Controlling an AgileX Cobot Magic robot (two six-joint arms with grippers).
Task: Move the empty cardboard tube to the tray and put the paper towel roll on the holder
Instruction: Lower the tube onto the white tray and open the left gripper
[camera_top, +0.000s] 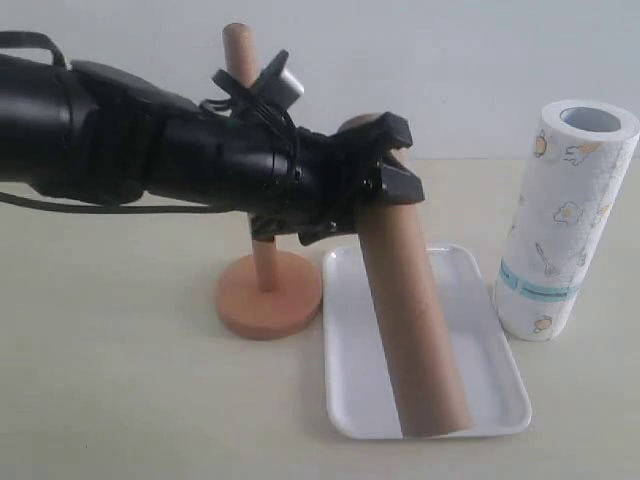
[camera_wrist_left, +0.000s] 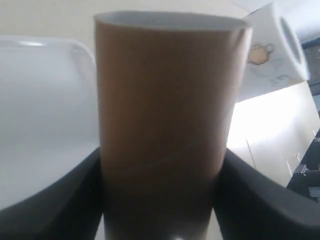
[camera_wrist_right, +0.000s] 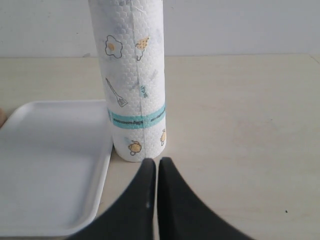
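Note:
My left gripper is shut on the empty cardboard tube near its upper end. The tube leans, and its lower end hangs over the white tray. The left wrist view shows the tube held between both fingers, above the tray. The holder stands left of the tray, its pole partly hidden behind my arm. At the right, the paper towel roll stands upright beside the tray. My right gripper is shut and empty, low over the table, pointing at the roll. It is out of the exterior view.
The tray's rim lies close beside the roll in the right wrist view. Bare beige table spreads in front of the holder. A pale wall runs along the table's far edge.

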